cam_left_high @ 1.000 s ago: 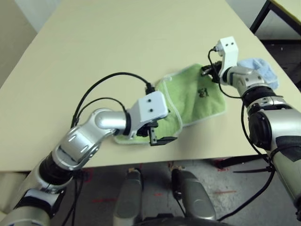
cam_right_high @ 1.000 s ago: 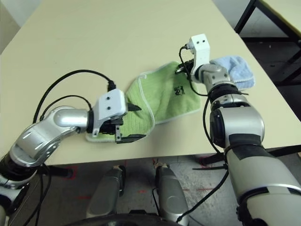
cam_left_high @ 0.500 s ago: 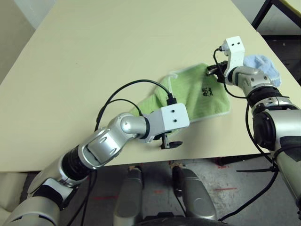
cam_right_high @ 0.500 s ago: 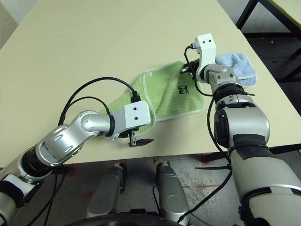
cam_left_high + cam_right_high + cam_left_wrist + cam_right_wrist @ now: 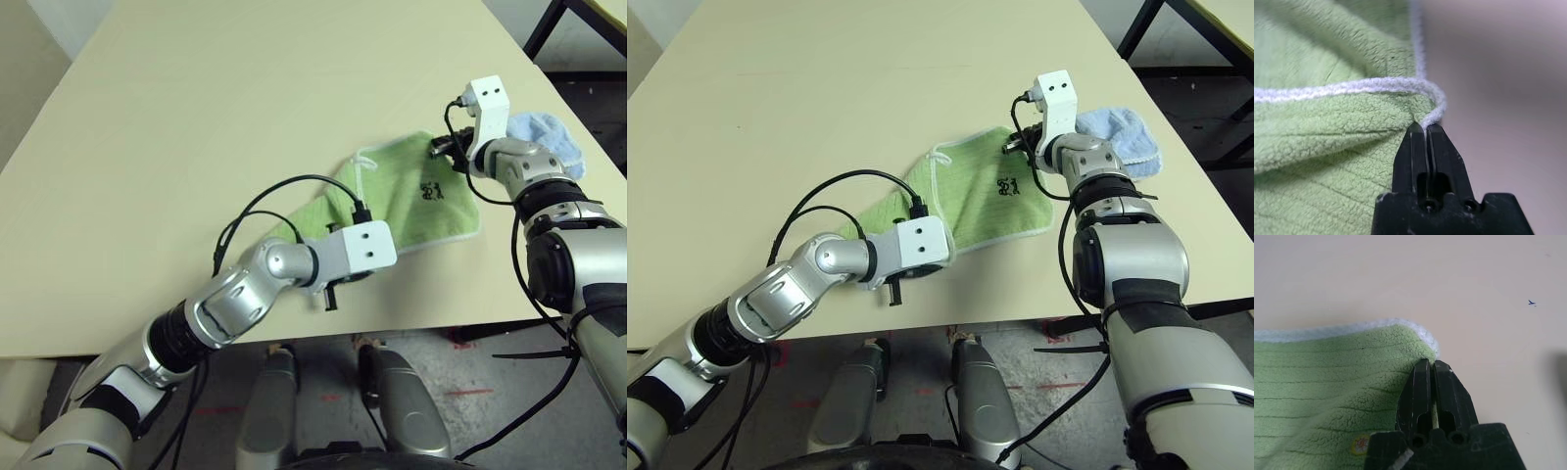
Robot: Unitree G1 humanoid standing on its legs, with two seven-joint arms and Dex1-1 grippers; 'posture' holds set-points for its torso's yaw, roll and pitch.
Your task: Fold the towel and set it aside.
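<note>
Left gripper (image 5: 1425,128) is clamped on a white-trimmed corner of the towel (image 5: 411,191), its 2 fingers pressed together over the edging. Right gripper (image 5: 1429,363) pinches another corner of the towel, at the side nearest the light blue cloth (image 5: 545,137). That towel lies spread on the surface (image 5: 196,127), partly folded over itself, its black mark (image 5: 430,191) facing up, with the blue cloth just beside its right corner.

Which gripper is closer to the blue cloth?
Right. The right gripper is shut on the far corner of the towel, just beside the blue cloth. The left gripper pinches the towel's near trimmed edge, across the towel from it.
</note>
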